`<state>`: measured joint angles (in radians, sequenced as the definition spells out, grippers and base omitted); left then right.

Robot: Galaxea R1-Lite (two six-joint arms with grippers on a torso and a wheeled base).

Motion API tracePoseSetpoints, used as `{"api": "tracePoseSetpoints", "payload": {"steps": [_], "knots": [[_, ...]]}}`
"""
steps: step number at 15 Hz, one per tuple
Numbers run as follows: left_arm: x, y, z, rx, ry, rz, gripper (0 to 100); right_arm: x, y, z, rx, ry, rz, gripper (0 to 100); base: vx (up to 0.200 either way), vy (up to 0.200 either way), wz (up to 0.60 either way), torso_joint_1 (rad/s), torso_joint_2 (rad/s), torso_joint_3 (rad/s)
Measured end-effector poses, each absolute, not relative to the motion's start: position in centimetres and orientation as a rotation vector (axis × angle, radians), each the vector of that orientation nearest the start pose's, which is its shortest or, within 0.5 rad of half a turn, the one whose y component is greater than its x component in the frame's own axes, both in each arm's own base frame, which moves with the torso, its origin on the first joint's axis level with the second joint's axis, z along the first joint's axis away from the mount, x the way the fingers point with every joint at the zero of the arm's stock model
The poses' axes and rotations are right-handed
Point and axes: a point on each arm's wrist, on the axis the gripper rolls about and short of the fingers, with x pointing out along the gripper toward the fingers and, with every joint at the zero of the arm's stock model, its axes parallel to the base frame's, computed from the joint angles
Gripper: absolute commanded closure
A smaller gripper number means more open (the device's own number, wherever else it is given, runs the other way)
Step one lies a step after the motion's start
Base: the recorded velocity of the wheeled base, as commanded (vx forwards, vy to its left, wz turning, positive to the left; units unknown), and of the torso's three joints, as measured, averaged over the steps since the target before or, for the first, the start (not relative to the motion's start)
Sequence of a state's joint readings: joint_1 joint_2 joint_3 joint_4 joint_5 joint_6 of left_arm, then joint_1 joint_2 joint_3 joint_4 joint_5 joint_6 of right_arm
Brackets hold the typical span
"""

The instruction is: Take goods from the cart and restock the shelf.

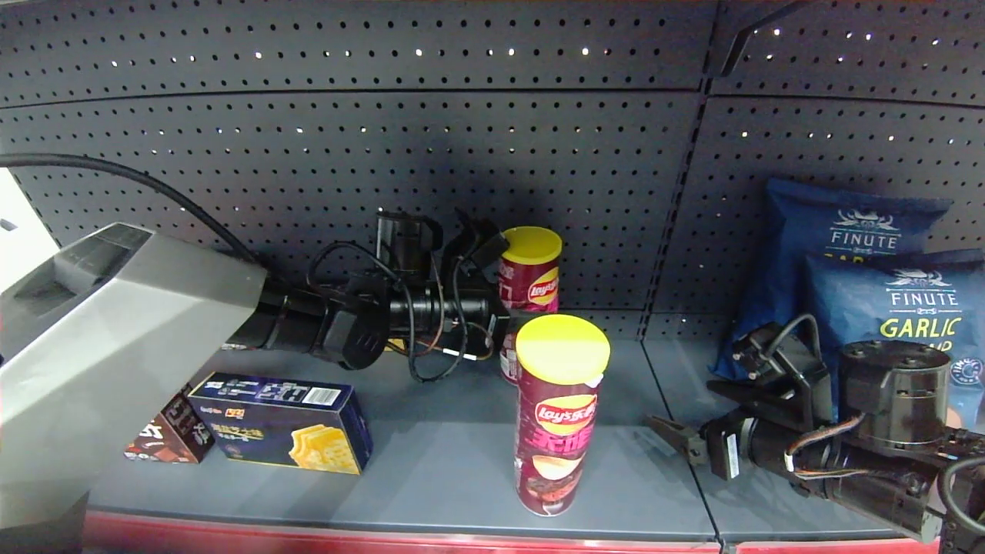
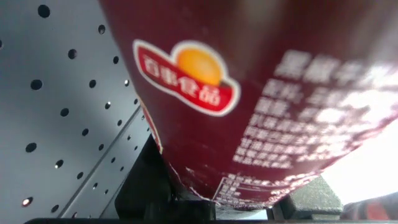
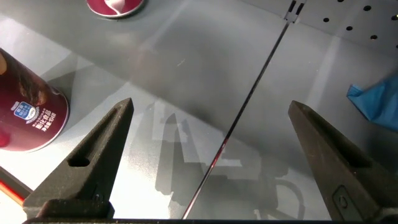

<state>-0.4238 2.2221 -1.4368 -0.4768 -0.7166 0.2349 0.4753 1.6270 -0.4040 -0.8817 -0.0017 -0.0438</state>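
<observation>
Two dark red chip cans with yellow lids stand upright on the grey shelf [image 1: 431, 462]. The front can [image 1: 562, 415] stands free near the shelf's edge, and its base shows in the right wrist view [image 3: 25, 106]. The rear can [image 1: 531, 265] is by the pegboard, with my left gripper [image 1: 504, 315] part shut close by its left side. Its red side [image 2: 261, 93] looms close in the left wrist view. My right gripper [image 1: 692, 419] hovers low over the shelf, right of the front can, its fingers [image 3: 93, 168] spread wide with nothing between them.
A dark blue cracker box [image 1: 285, 423] and a small brown box [image 1: 169, 435] lie at the front left. Blue chip bags [image 1: 869, 269] lean against the pegboard [image 1: 462, 138] at the right. A seam [image 3: 249, 106] divides the shelf panels. A red strip [image 1: 385, 538] edges the front.
</observation>
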Motion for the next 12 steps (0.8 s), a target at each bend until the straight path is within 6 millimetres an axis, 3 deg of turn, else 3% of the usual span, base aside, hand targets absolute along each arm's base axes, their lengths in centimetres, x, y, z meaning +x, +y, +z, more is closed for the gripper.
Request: {"api": "tracePoseSetpoints", "payload": {"steps": [6,7,12], "knots": [[41.0,-20.0,12.9,0.157,0.206,-1.157,100,21.8,11.2,12.5,-0.124,0.33,0.476,0,0.0,0.0,0.0,0.0,0.0,0.0],[41.0,-20.0,12.9,0.158,0.206,-1.155,0,21.8,11.2,12.5,-0.124,0.331,0.476,0,0.0,0.0,0.0,0.0,0.0,0.0],[41.0,-19.9,12.6,0.155,0.217,-1.153,0,21.8,11.2,12.4,-0.126,0.336,0.476,0,0.0,0.0,0.0,0.0,0.0,0.0]]}}
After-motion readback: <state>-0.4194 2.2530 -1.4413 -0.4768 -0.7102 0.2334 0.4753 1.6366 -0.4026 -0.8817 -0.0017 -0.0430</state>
